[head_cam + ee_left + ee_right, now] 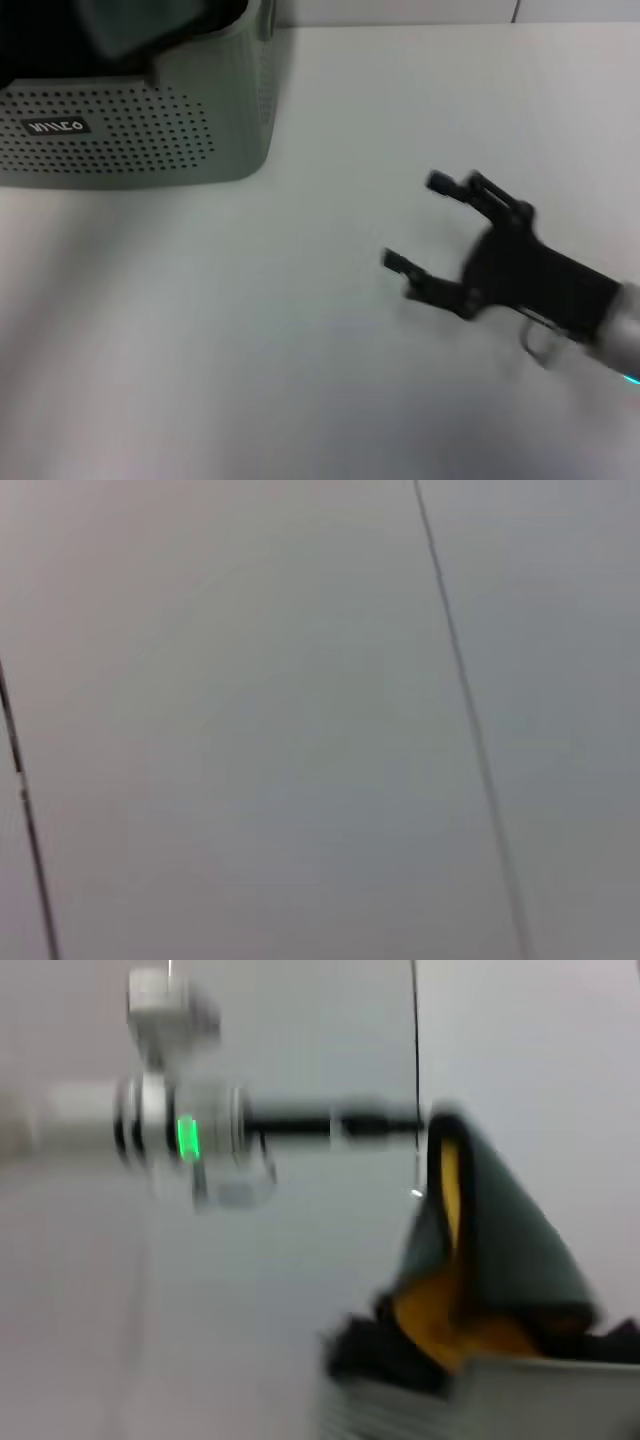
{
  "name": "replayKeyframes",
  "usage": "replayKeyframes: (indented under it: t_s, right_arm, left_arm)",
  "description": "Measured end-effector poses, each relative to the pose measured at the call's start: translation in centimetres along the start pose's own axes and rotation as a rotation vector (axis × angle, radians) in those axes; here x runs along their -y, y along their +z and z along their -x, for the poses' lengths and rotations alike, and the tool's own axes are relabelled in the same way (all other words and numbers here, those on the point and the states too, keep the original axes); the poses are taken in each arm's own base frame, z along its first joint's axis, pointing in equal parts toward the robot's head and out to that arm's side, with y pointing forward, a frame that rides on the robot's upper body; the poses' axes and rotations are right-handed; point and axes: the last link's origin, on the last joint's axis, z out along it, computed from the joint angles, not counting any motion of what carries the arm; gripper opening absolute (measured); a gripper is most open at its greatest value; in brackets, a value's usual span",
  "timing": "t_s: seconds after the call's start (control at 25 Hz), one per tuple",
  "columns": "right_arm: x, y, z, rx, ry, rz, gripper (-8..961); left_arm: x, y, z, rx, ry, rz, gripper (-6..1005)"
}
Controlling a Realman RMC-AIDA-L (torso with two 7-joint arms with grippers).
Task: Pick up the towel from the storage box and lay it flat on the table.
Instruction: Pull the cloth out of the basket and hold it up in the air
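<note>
The storage box (150, 130) stands at the table's far left, its logo plate facing me. In the right wrist view the towel (455, 1310), mustard-yellow with a grey-green side, is pulled up to a peak out of the box (520, 1390). My left gripper (420, 1125) is shut on that peak, above the box. In the head view only a grey fold of the towel (140, 25) shows over the box rim, among dark shapes. My right gripper (413, 222) is open and empty, low over the table (300, 330), right of the box.
The left wrist view shows only pale panels with thin dark seams. The table's far edge meets a wall behind the box.
</note>
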Motion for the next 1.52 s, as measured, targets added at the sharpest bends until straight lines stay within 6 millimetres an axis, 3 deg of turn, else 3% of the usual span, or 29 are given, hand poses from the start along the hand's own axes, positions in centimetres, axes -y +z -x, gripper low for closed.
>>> replayKeyframes:
  t_s: [0.08, 0.24, 0.4, 0.68, 0.84, 1.08, 1.52]
  right_arm:
    - [0.5, 1.9, -0.6, -0.065, -0.165, -0.079, 715]
    - [0.5, 4.0, 0.2, -0.083, -0.373, -0.171, 698]
    - [-1.5, 5.4, 2.5, 0.04, -0.531, -0.194, 687]
    - [-4.0, 6.5, 3.1, 0.057, -0.809, -0.181, 679]
    - [-4.3, 6.9, 3.6, 0.058, -0.943, -0.214, 676]
    - [-5.0, 7.5, 4.6, 0.099, -1.047, -0.231, 677]
    - [-4.3, 8.7, 5.4, 0.139, -1.097, -0.232, 668]
  left_arm:
    - [0.2, -0.8, -0.9, -0.054, -0.066, 0.044, 27]
    - [0.0, -2.4, -2.4, -0.183, -0.195, 0.165, 28]
    - [-0.1, -2.7, -2.1, -0.194, -0.23, 0.2, 28]
    - [-0.7, -2.3, -0.9, -0.175, -0.27, 0.25, 29]
    - [-0.6, -1.8, -0.2, -0.164, -0.286, 0.258, 29]
    - [-0.6, -1.6, 0.3, -0.156, -0.286, 0.257, 29]
    - [-0.5, -1.2, 0.6, -0.156, -0.295, 0.262, 30]
